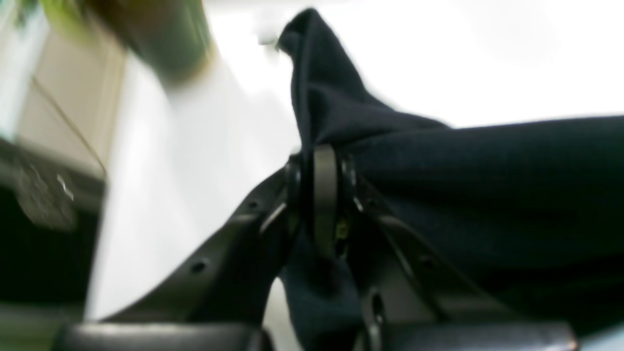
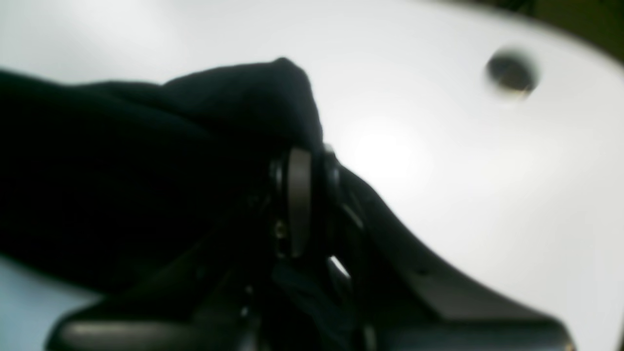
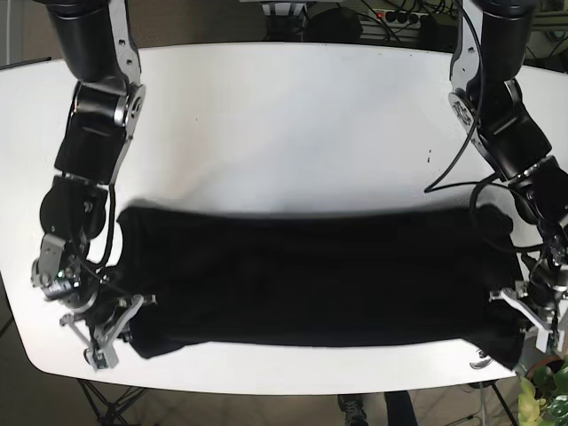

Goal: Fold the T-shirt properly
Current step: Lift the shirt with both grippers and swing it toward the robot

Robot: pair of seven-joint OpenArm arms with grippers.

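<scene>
plant [image 1: 146,34] blurred, T-shirt [image 2: 122,170] edge-cropped

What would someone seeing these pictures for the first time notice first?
The dark T-shirt stretched in a wide band across the near half of the white table. At each end a gripper pinches a corner of it: the right gripper on the base view's left, the left gripper on its right.
</scene>
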